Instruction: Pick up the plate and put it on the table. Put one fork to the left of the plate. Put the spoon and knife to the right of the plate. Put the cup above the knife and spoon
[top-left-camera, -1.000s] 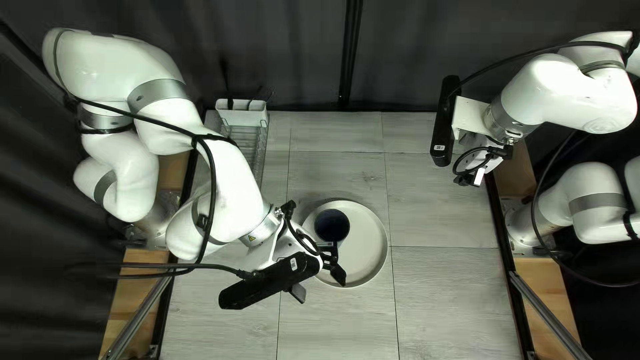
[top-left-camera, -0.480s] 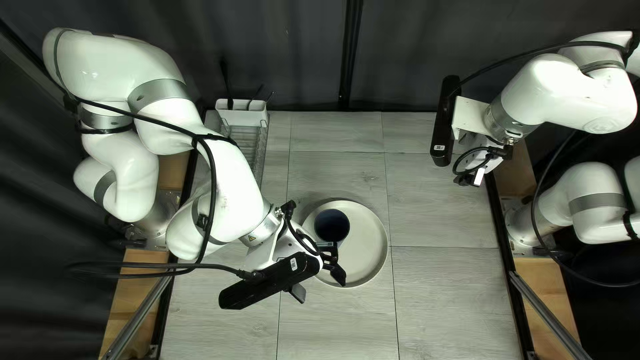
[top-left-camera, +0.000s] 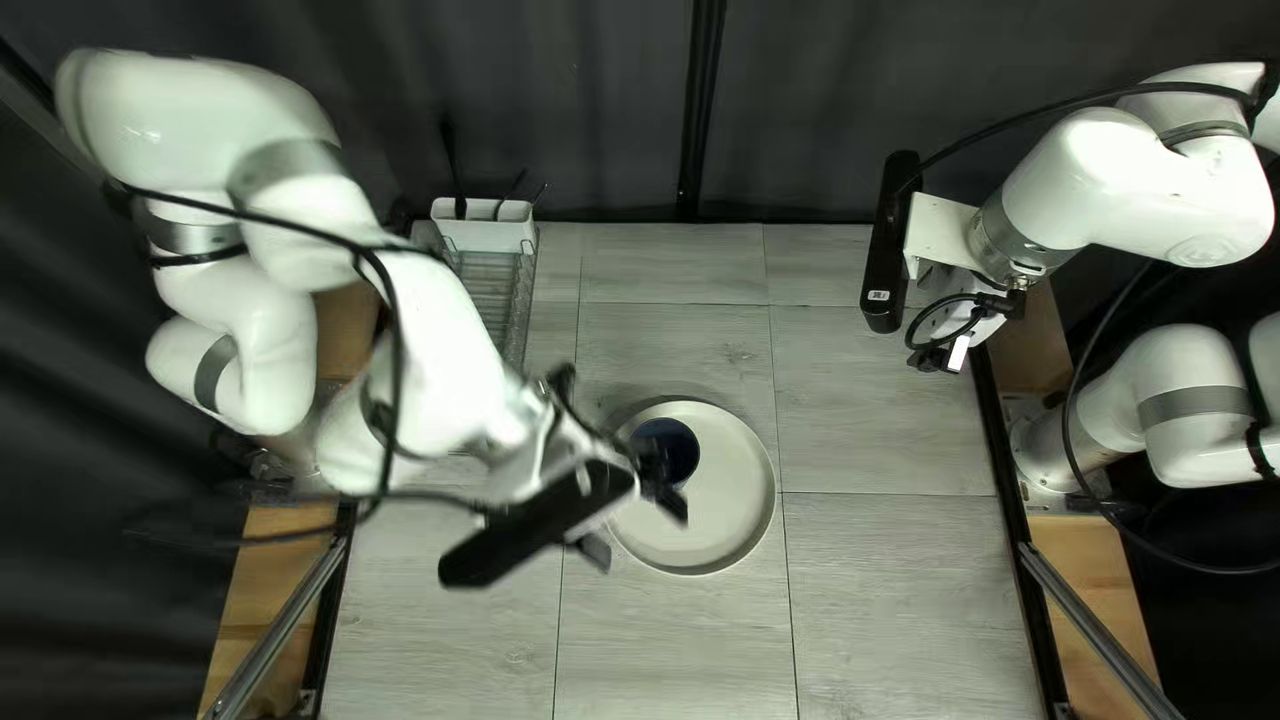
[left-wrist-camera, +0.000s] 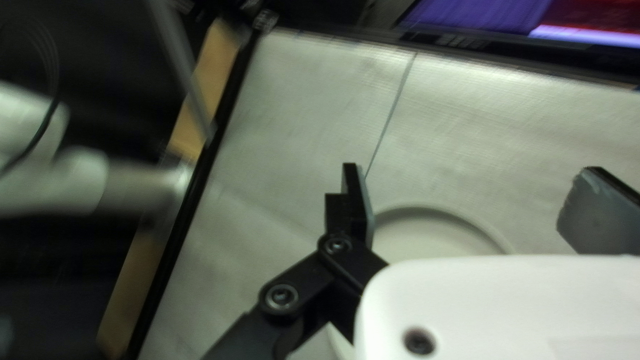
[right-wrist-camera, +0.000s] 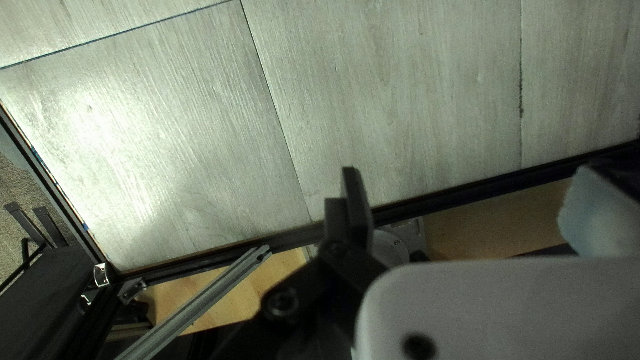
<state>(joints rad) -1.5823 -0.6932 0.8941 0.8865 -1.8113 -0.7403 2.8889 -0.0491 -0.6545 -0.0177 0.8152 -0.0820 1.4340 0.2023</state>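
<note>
Our left hand (left-wrist-camera: pixel 477 203) and right hand (right-wrist-camera: pixel 477 203) are both open, and because the blue cup (top-left-camera: pixel 679 447) seems to stand on the plate (top-left-camera: pixel 734 496) upon the desk (top-left-camera: pixel 887 587), we should move the left one slowly, not brushing the cup.

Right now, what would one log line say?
left gripper open, near cup | cup on plate | right gripper open | dark handles in white holder
</note>
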